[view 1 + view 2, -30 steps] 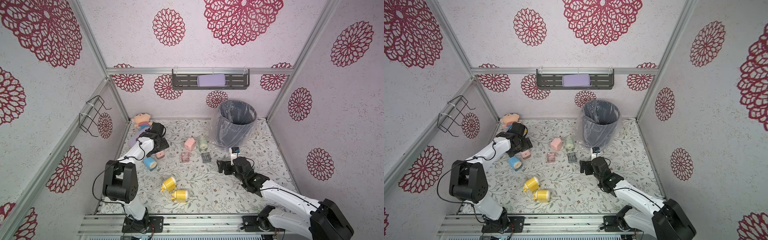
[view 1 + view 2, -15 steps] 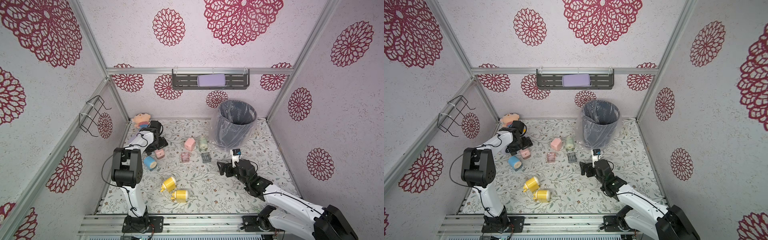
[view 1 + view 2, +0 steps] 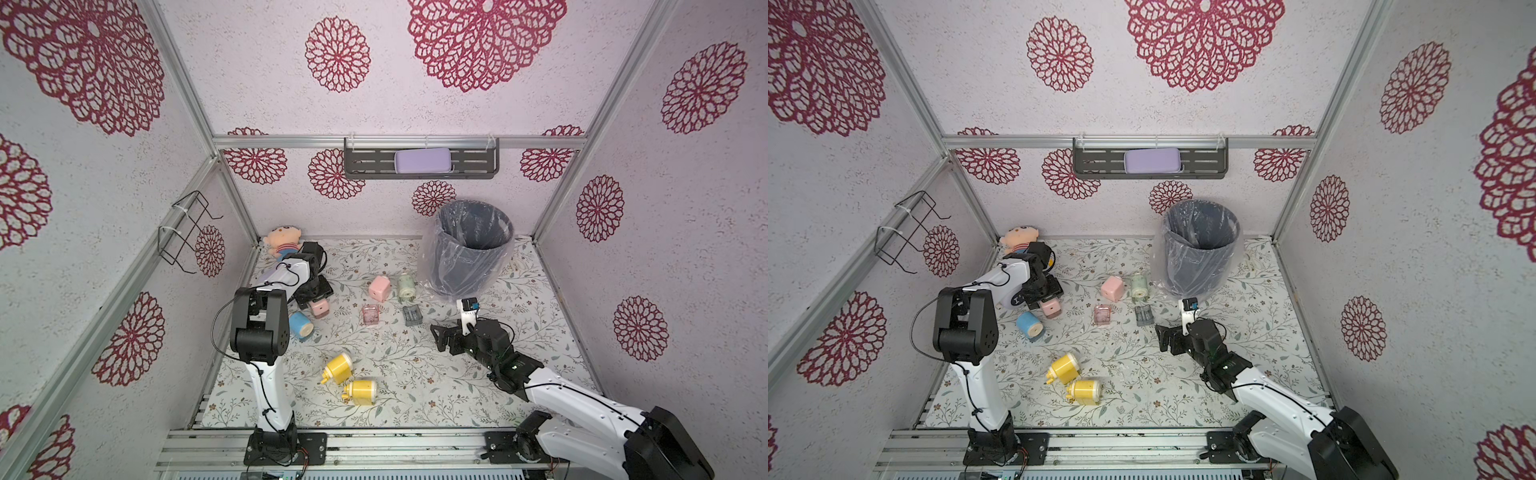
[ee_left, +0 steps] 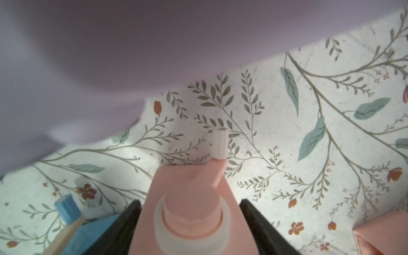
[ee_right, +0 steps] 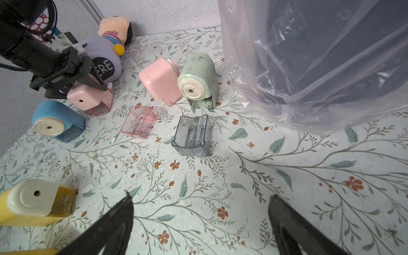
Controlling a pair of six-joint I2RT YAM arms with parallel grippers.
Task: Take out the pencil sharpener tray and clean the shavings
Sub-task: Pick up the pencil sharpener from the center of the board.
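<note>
The left arm folds forward and down, its left gripper [image 4: 189, 202] closing on the pink sharpener [image 5: 88, 99] between its fingers. The right gripper [image 5: 199, 195] reaches low, jaws spread wide.

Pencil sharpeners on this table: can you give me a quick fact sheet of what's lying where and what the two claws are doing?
Left gripper: closing on the small pink sharpener, tray still inside
Right gripper: open, empty, over the table
Loose trays: pink tray and grey tray, side by side
Other sharpeners: blue sharpener, big pink sharpener, green sharpener, two yellow sharpeners
Bin: bag-lined, beside the green sharpener
Soft toy: far corner, behind the left gripper
</note>
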